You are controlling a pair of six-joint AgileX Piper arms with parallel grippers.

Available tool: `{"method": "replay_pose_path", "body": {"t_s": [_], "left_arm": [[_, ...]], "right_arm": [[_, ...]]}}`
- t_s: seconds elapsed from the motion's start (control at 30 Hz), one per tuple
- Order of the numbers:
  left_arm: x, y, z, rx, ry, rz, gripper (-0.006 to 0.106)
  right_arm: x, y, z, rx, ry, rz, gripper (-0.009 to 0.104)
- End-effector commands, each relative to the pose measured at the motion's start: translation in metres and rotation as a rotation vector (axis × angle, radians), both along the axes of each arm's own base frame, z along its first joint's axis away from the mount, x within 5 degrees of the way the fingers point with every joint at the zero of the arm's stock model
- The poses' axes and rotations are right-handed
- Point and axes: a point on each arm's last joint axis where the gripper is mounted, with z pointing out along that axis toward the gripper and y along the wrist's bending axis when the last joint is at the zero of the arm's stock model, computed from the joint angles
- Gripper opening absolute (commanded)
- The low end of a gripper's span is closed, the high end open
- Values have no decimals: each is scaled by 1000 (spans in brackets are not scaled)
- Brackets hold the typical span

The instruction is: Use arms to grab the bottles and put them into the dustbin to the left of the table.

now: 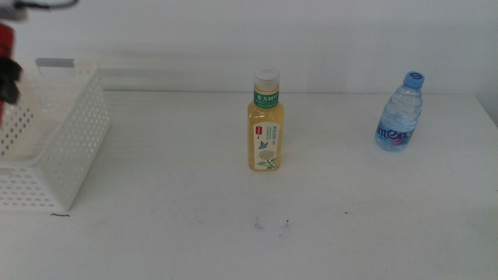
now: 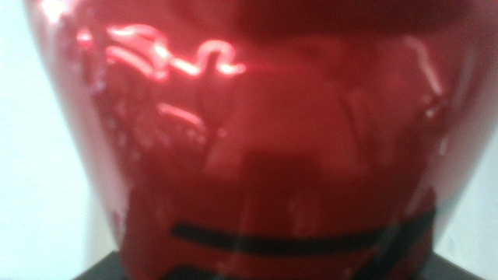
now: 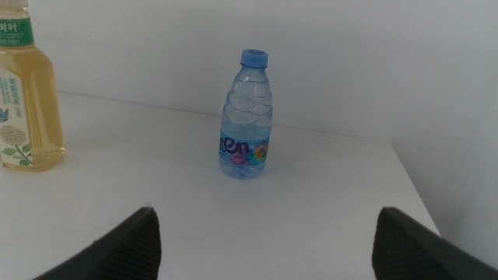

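My left gripper is at the far left edge of the middle view, over the white perforated dustbin. It is shut on the red soda can, which fills the left wrist view. The yellow tea bottle stands upright mid-table and also shows in the right wrist view. The small blue-capped water bottle stands upright at the back right. My right gripper is open and empty, well short of the water bottle, and is out of the middle view.
The white table has a few dark specks near the front. Its right edge lies close beside the water bottle. The dustbin's grey tab is on its far rim.
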Motion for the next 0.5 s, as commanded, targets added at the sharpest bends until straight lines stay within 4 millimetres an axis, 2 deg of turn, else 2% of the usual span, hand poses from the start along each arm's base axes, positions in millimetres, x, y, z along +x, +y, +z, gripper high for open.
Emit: {"method": "replay_pose_path", "body": {"t_s": [0.0,0.17,0.3,0.47], "left_arm": [[13,3,-14,-4,6,-13,-2],[35,10,-50,-4,21,-10,-2],[47,12,-69,-16,5,-2,1],[55,14,-95,-23,43,-30,11]], "right_arm": [[0,-1,0,-12,-8,-9,78],[0,-1,0,-12,-8,-9,78],[0,-1,0,-12,-8,-9,78],[0,-1,0,-12,-8,-9,78]]}}
